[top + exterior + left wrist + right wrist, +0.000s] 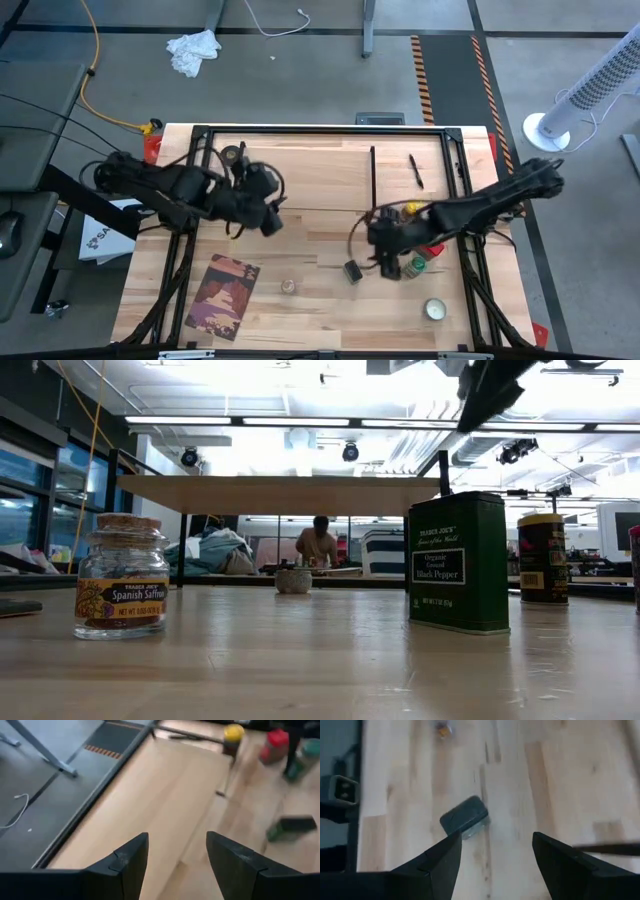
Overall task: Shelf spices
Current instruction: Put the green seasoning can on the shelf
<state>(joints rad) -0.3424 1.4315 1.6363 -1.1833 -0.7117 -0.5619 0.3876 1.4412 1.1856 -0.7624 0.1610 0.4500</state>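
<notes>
Right end effector: fingers spread, empty, hovering above the counter. Black pepper tin stands just ahead of its fingertips, untouched. Saffron jar farther off. Left end effector: spread, empty, over the shelf board; yellow-lidded jar beyond its far end.

You see a pale wood table with a smooth, lightly scratched top, a shiny dark green metal pepper tin, a clear glass saffron jar with a paper label, a light wood shelf board.
</notes>
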